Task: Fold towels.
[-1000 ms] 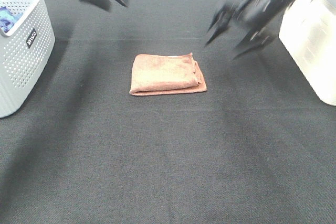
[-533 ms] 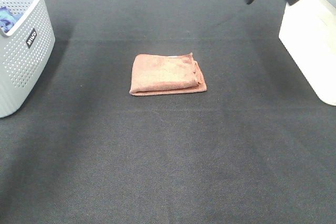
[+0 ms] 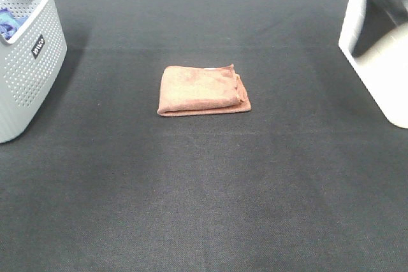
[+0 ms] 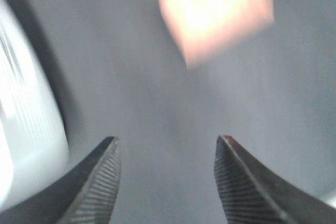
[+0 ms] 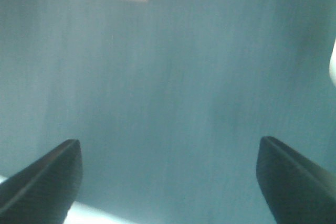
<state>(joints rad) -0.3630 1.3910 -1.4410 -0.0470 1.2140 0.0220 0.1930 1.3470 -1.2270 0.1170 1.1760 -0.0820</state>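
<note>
Exterior high view: towel (image 3: 203,90) lies folded into a compact rectangle, slightly above and left of frame centre, on the black tabletop (image 3: 204,189). Layered edges show on its right side; nothing touches it.

Change over the last second: both arms were over the upper part of the frame, then only the right one at the upper right corner, and now only the right gripper shows in this view. Only a dark blur remains against the white bin (image 3: 382,62) at the right edge; it is the right gripper. The towel has not shifted or unfolded across the three frames.

Left wrist view: left gripper (image 4: 165,182) has its fingers part open, nothing between them. Towel appears as a blurred pale patch toward the upper centre, well apart from the fingertips. View is motion-blurred.

Right wrist view: right gripper (image 5: 168,177) spread wide and empty; towel edge at the upper left of the frame.

Grey perforated basket (image 3: 29,49) at left edge, something blue inside.

Judgement: the fold on this towel looks complete and the arms have withdrawn.
</note>
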